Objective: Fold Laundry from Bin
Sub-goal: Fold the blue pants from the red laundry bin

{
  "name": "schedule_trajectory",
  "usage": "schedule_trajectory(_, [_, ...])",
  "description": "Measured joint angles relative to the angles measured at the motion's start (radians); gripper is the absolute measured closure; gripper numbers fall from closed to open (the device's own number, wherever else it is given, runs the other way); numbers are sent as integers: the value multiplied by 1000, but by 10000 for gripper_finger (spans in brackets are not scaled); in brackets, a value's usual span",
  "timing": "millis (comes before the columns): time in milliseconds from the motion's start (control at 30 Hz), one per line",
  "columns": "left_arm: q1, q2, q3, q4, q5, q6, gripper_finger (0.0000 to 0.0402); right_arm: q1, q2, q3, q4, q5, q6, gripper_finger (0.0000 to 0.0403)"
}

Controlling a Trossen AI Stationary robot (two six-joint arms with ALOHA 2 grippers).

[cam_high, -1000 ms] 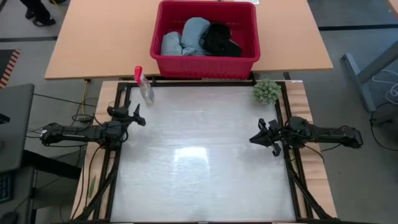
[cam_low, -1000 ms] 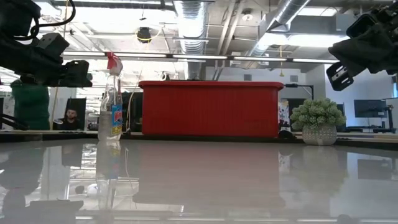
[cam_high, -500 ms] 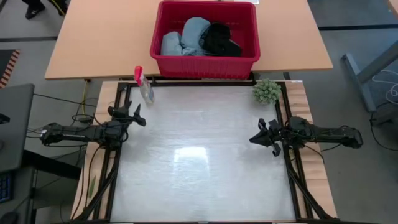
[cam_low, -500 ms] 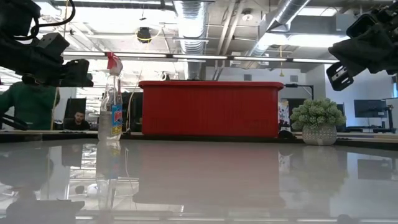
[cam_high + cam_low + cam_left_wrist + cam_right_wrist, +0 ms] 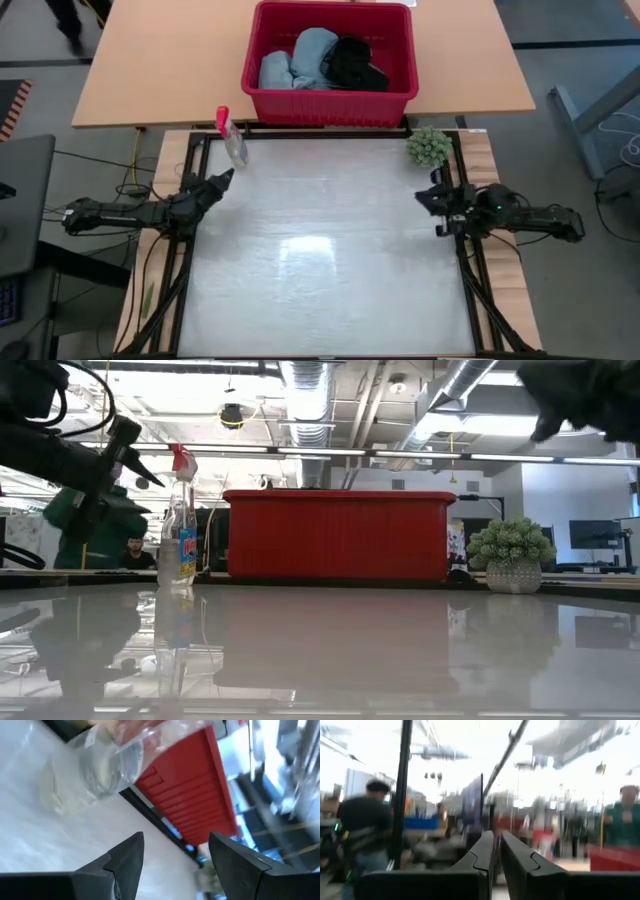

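The clothes (image 5: 322, 58) sit piled in the red bin (image 5: 330, 105), so the ones underneath are hidden. Seen from table height, the bin's wall hides all of them. The spray bottle (image 5: 112, 757) is blurry and cut off in the left wrist view.

Bright red rectangular plastic bin (image 5: 330, 100): glossy, ribbed walls. Soft cloth laundry, light blue and black (image 5: 325, 58): matt. White tabletop (image 5: 320, 250): smooth, reflective. Clear plastic spray bottle (image 5: 232, 138): shiny.
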Motion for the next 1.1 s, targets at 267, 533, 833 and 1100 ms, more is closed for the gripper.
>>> schedule_trajectory(267, [1, 0, 0, 23, 80, -82, 189, -45, 0, 2, 226, 218, 43, 342])
schedule_trajectory(533, [1, 68, 5, 436, 135, 341, 189, -78, 105, 65, 134, 323, 262, 342])
schedule_trajectory(833, [14, 278, 186, 461, 136, 655, 189, -88, 494, 253, 114, 293, 227, 342])
schedule_trajectory(1100, [104, 489, 430, 457, 387, 908, 189, -88, 749, 443, 95, 277, 153, 342])
